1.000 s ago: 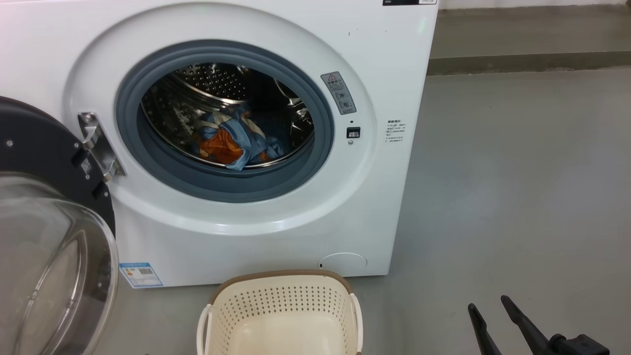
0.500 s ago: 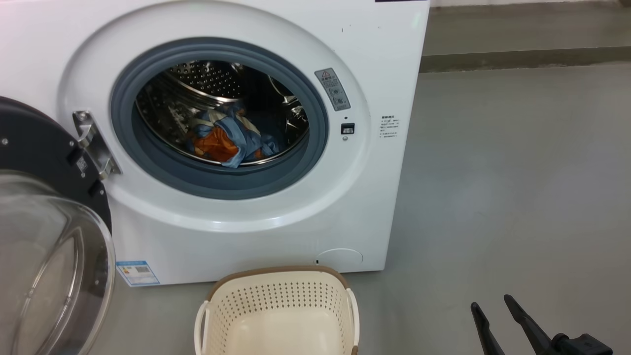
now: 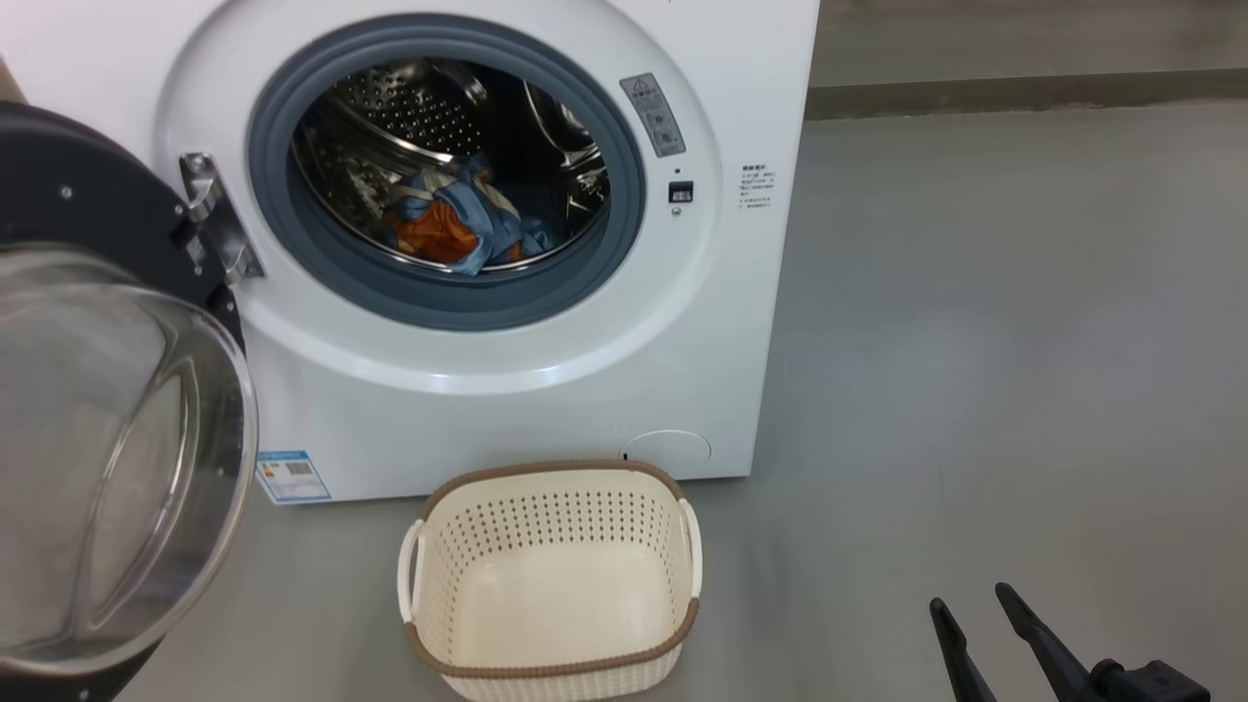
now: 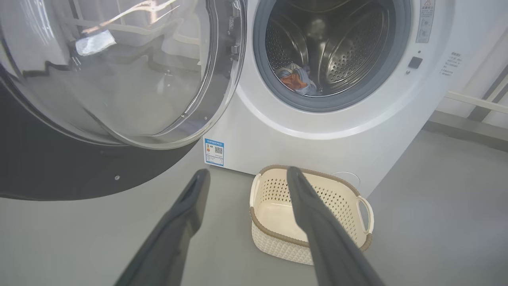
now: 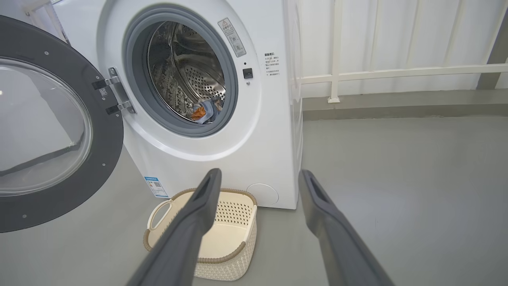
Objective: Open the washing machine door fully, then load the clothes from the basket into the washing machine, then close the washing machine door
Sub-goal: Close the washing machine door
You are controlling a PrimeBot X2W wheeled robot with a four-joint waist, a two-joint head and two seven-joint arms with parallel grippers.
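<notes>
Low on the washing machine [image 3: 487, 429], blue label [image 3: 292, 475]

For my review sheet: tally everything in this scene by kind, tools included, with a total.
Washing machine: 1
Washing machine door: 1, open
Basket: 1, empty
Clothes bundle: 1, in the drum
Tools: 2, left tool and right tool, both open
Total: 6

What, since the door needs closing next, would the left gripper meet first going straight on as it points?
Most likely the lower front of the washing machine, beside its blue label, above the basket. The open left gripper seems to clear the washing machine door, though depth is unclear.
</notes>
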